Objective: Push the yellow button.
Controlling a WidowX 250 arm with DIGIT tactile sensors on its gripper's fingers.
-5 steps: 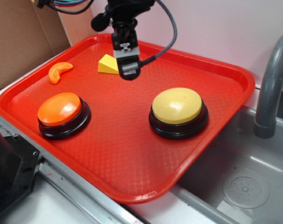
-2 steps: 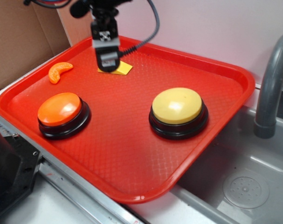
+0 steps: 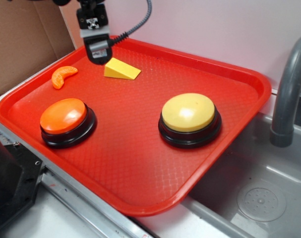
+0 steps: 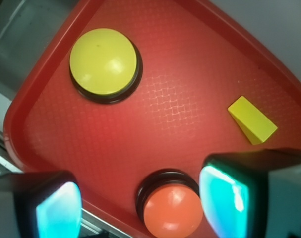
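Gripper hangs high over the tray's far corner, jaws spread and empty, the yellow button well apart.

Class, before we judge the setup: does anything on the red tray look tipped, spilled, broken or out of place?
Nothing stands out. The yellow button and orange button sit upright on the tray; the cheese wedge and orange slice lie intact.

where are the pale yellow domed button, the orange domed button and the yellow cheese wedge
pale yellow domed plastic button (image 3: pixel 188 112), exterior view, dome top
orange domed plastic button (image 3: pixel 63 114), exterior view, dome top
yellow cheese wedge (image 3: pixel 120 69), exterior view, upper face
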